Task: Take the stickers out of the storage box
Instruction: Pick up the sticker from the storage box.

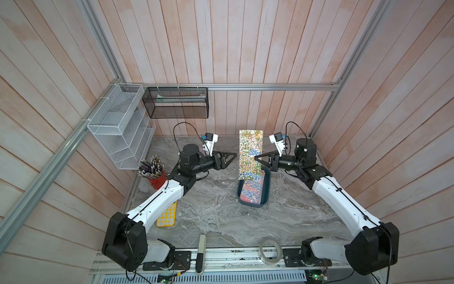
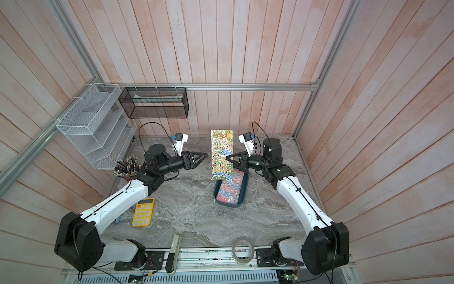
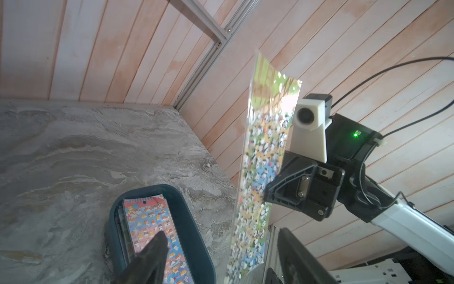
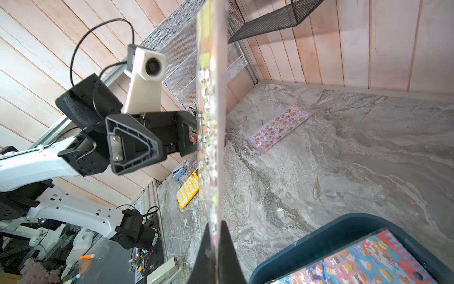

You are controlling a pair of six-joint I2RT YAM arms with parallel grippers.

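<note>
Top views are both showing the right gripper [image 1: 255, 157] clamping shut on a panda sticker sheet [image 1: 248, 145] about halfway along one long edge. The sheet is standing nearly upright in the air over the far end of the storage box [image 1: 268, 189]. The box is sitting on the marble table [image 1: 208, 216] in front of the right arm, and more stickers [image 1: 251, 193] are lying flat inside it. The left gripper [image 1: 235, 155] is hovering just beside the sheet's other long edge, holding nothing. Left wrist view is showing the left gripper's fingers [image 3: 153, 255] standing wide apart, with the lower part of the panda sticker sheet [image 3: 253, 196] appearing between them and the right gripper [image 3: 266, 194] biting its edge; whether the left fingers are touching it I cannot tell. A pink-and-blue sheet [image 3: 152, 221] is topping the stack in the storage box [image 3: 194, 221]. Right wrist view is showing the held sheet edge-on, standing up from between the closed right fingers [image 4: 228, 260], while a purple sticker sheet [image 4: 280, 127] is lying flat on the table, well apart from the storage box [image 4: 319, 238].
</note>
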